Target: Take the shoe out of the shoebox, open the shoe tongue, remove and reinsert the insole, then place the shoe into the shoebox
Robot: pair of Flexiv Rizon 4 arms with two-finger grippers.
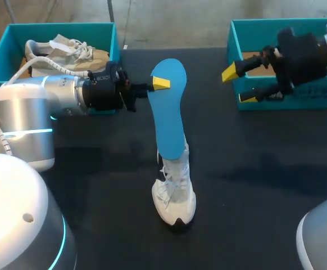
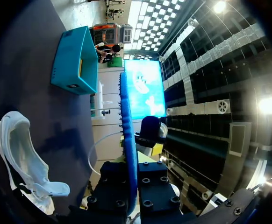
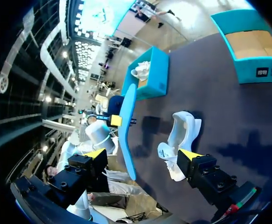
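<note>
- Left gripper [image 1: 160, 84]: closed tight on the blue insole [image 1: 170, 112], pinching it near its far end. The insole is held roughly flat between the fingers.
- Below the left gripper: the insole's other end sits over the heel of the white shoe [image 1: 175, 194]. The left wrist view shows the shoe beside the insole and apart from it, so I judge the insole fully out.
- The shoe stands on the surface [image 1: 253, 169], its mouth spread wide. Taking out, tongue opening and insole removal appear done.
- Right gripper [image 1: 238, 84]: fingers wide apart, holding nothing, at the near wall of the empty shoebox [image 1: 321, 93].
- Outstanding: reinserting the insole, then returning the shoe to that shoebox.
- Behind the left gripper: a second shoebox [image 1: 62, 29] holding a beige sneaker [image 1: 68, 56].
</note>
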